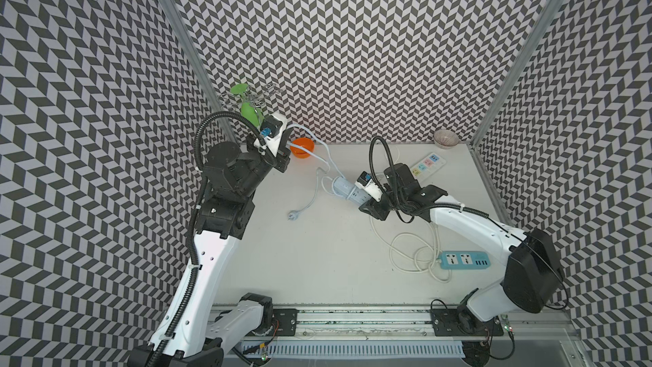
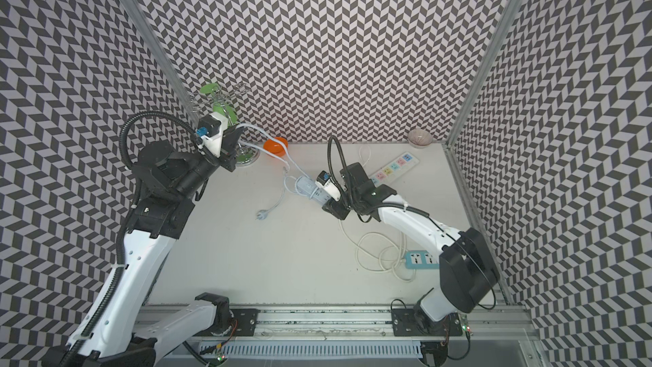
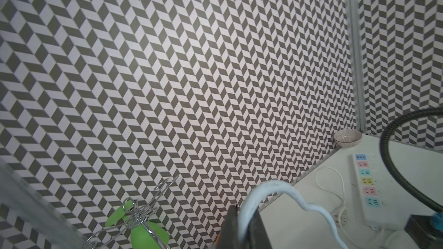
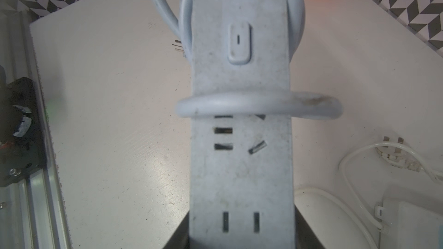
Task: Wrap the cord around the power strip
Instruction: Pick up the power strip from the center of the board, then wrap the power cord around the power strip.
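- the right gripper point(image 1: 368, 203) is clamping tight on one end of the power strip point(image 1: 347, 190), holding it just 12 o'clock of the table's point(image 1: 317, 259) centre.
- the left gripper point(image 3: 245, 232), raised toward 10 o'clock, is pinching the cord point(image 4: 239, 106) with its jaws closed.
- one turn of cord is crossing the strip.
- the plug point(image 1: 291, 216) is lying at the strip's 8 o'clock.

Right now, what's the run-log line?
left end effector: shut on cord | right end effector: shut on power strip | wrap: one loop visible | plug: on table
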`<state>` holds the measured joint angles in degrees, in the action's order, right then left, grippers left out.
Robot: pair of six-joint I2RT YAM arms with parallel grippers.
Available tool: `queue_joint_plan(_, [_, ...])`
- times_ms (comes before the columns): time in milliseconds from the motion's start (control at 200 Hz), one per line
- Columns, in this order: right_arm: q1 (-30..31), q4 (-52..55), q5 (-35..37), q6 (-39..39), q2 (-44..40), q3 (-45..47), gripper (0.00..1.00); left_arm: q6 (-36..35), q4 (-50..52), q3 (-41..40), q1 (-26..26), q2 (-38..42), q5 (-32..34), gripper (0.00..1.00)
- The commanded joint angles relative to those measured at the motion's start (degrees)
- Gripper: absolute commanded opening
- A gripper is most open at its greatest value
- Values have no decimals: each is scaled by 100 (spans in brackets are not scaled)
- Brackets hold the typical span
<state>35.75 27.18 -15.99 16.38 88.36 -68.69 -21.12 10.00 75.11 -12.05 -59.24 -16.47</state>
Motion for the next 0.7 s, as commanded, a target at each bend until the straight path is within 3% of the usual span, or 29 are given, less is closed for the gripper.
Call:
queue_joint_plan(0, [-81, 618, 428, -256, 133, -318, 0, -281, -397, 175, -140, 455, -718, 0])
queue_joint_plan(160, [-85, 422, 583, -502, 88, -680, 0, -200, -301, 87, -405, 769, -1693, 0])
queue_joint_plan(426, [-442, -298, 466, -922, 64, -1376, 0, -116, -21, -196, -656, 1146, -2195, 0])
queue_joint_plan(576, [-598, -35, 583, -947, 148, -1772, 0, -670, 428, -53, -751, 1211, -1014, 0])
queue_joint_plan(696, [-604, 409, 64, -632, 32, -1783, 0, -644, -185, -84, -783, 1208, 675, 1])
